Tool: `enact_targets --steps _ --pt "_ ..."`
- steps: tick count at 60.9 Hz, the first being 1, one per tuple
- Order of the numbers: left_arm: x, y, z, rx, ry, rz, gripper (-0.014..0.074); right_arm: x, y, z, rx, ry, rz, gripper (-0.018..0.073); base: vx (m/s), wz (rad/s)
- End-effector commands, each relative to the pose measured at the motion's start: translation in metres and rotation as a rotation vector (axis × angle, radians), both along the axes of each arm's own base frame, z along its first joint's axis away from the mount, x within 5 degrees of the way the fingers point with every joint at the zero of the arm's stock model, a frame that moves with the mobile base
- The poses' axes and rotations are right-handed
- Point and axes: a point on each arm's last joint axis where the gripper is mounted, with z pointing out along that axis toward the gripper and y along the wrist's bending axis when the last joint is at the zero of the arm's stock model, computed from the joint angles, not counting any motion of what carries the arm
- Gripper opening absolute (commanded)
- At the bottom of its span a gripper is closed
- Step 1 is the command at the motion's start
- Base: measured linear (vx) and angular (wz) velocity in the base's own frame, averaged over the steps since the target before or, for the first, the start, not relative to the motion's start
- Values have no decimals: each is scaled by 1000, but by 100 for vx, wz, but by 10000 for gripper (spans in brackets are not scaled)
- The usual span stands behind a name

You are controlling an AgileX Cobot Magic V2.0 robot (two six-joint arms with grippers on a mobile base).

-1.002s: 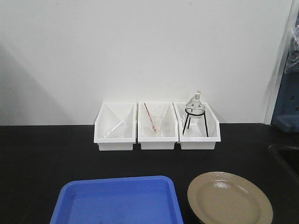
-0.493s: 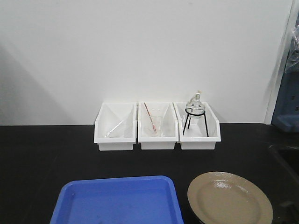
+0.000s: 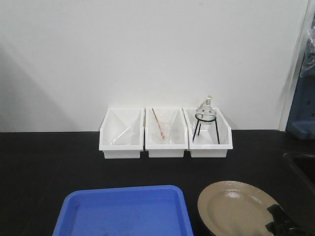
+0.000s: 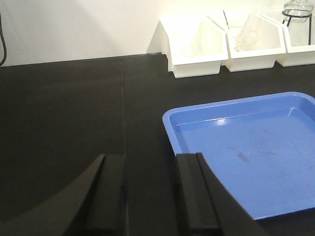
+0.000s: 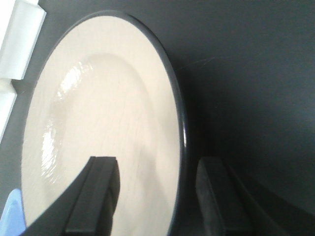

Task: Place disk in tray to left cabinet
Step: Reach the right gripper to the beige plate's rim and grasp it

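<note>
Disk (image 3: pixel 241 209) flat on the black table (image 3: pixel 44 162), just beside the blue tray (image 3: pixel 123 211), with the right gripper (image 5: pixel 157 196) at its edge.
The front view shows only the tip of that gripper. The right wrist view shows its fingers apart, one over the disk's face and one outside the black rim. Only the left wrist view shows the left gripper (image 4: pixel 151 191), fingers spread and holding nothing, over bare table left of the tray. Three white bins (image 3: pixel 165 132) line the wall.

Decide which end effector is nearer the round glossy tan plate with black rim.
Right. The right end effector straddles the rim of the round tan plate. The left end effector hangs over the black countertop, left of the rectangular blue plastic tray.
</note>
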Motion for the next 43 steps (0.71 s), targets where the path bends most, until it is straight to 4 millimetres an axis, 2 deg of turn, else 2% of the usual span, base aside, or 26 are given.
enact_targets --steps 1,13,22,29,43 --pt "3 0 16 -21 -99 6 376 15 0 12 3 -101 -8 420 0 0" --pt "3 0 16 -21 -99 6 376 32 2 1 -11 -99 21 420 0 0" --pt "3 0 16 -21 -99 6 376 36 5 -5 19 -79 24 408 0 0" --pt "3 0 16 -21 -99 6 376 36 5 -5 28 -80 27 345 0 0" --pt "3 0 16 -21 -99 6 376 37 5 1 24 -125 32 153 0 0"
